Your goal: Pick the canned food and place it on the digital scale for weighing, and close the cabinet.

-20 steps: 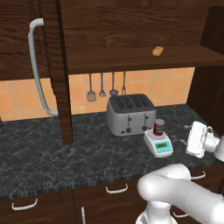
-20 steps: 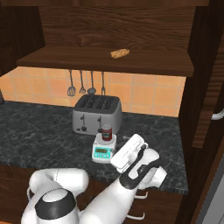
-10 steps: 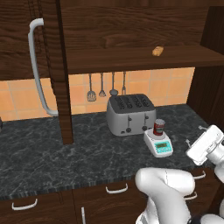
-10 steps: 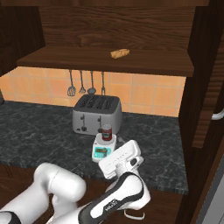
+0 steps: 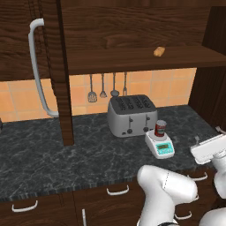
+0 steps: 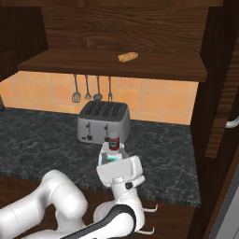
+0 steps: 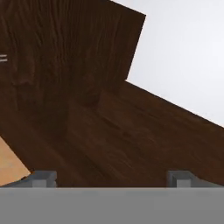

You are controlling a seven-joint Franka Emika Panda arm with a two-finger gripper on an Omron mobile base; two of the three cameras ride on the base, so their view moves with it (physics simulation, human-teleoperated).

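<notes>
In your left base view, the can (image 5: pixel 160 128) stands upright on the scale (image 5: pixel 160 145), just right of the toaster (image 5: pixel 132 115) on the counter (image 5: pixel 53 154). The cabinet (image 5: pixel 132 31) is open, its left door (image 5: pixel 33 66) swung out with the handle (image 5: pixel 37 70) facing you.

In your right base view, the can (image 6: pixel 114 141) sits on the scale (image 6: pixel 107 158) behind the arm; a tan lump (image 6: pixel 127 57) lies on the shelf.

In your hand view, the gripper (image 7: pixel 112 178) faces dark wood, fingertips (image 7: pixel 43 177) spread apart, holding nothing.
</notes>
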